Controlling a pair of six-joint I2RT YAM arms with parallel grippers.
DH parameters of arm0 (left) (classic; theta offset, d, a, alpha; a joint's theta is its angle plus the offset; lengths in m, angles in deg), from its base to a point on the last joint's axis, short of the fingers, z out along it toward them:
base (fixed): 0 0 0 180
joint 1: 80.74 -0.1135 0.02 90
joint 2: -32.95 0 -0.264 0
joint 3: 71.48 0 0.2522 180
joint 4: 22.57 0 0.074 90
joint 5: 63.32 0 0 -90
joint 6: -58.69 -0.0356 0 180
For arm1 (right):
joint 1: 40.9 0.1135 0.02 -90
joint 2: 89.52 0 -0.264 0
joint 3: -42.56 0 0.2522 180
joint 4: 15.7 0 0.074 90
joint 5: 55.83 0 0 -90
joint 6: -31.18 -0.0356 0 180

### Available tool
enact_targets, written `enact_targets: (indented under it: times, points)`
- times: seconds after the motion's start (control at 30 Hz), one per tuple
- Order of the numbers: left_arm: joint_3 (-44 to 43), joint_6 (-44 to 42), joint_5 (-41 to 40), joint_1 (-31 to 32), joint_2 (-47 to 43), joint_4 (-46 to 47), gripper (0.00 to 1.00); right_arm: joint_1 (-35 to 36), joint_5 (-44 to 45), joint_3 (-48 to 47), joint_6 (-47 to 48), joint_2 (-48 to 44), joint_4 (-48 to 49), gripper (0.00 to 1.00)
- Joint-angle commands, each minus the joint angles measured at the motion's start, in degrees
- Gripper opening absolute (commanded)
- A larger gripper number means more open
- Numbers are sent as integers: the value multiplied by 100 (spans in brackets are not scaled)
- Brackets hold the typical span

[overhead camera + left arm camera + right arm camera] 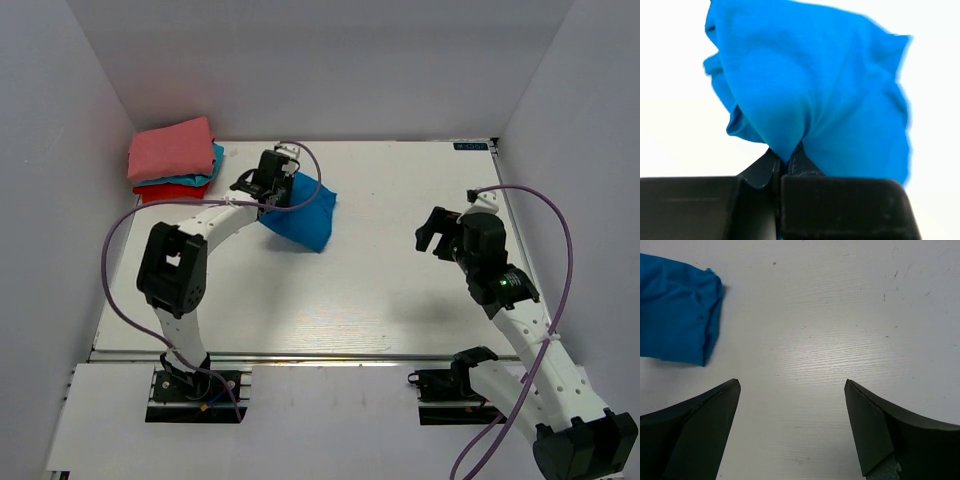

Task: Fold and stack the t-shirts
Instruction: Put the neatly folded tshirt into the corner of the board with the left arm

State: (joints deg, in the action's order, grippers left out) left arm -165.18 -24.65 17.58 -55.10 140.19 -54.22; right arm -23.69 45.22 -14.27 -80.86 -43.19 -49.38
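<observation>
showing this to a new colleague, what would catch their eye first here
The bright blue t-shirt, bunched and pinched in the shut left gripper just left of centre near the back of the table. Beside it in the corner sits a folded pile, salmon-pink shirt on top; the right gripper hangs open over the table.

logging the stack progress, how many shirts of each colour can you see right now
salmon-pink shirt: 1
teal shirt: 1
red shirt: 1
blue shirt: 1, pinched in the left hand
total: 4
</observation>
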Motion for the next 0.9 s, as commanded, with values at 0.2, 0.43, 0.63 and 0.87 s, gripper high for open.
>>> enact_targets:
  times: [0.2,0.43,0.63,0.87]
  points:
    - [-1233,-1578,-512,-499,-591,-153,0,-25,196,-43,-55,-194,77,90]
    - [-2384,-2667,-197,-1105,-275,-364,0,-42,205,-237,-46,-229,59,90]
    - [-3246,-3029,65,-1667,191,-391,0,-25,345,-422,-11,-194,-117,90]
    - [-4344,-2959,392,-2204,999,-566,0,-34,450,-606,-19,-53,-266,90]
